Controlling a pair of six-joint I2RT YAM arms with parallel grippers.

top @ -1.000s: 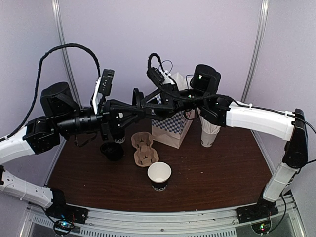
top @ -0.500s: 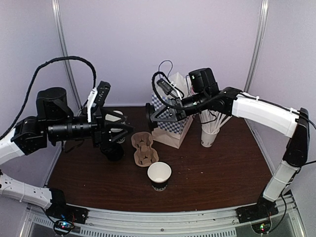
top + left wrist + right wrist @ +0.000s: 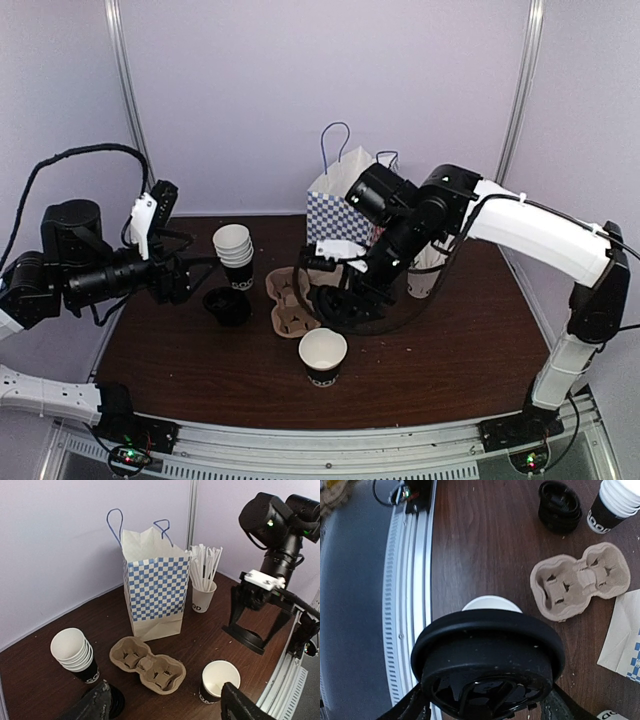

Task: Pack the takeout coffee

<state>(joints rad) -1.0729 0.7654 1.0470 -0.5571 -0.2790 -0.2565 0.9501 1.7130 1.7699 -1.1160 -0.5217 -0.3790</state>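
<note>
The takeout coffee cup [image 3: 322, 357], black paper with a white inside, stands lidless near the table's front; it also shows in the left wrist view [image 3: 217, 682]. My right gripper [image 3: 345, 298] is shut on a black plastic lid [image 3: 350, 310] and holds it well above the table, just behind and to the right of the cup. In the right wrist view the lid [image 3: 487, 655] fills the jaws and the cup's white rim [image 3: 492, 603] peeks out beyond it. My left gripper [image 3: 185, 275] hangs open and empty at the far left. The checkered bag [image 3: 345, 215] stands open at the back.
A cardboard cup carrier [image 3: 292, 302] lies between the bag and the cup. A stack of lidless black cups [image 3: 233, 255] and a pile of black lids [image 3: 228, 305] sit at the left. A white cup of white sticks [image 3: 204, 597] stands right of the bag.
My left gripper opened, let go of the lid and drew back to the left. My right arm carried the lid from beside the bag down towards the lidless cup.
</note>
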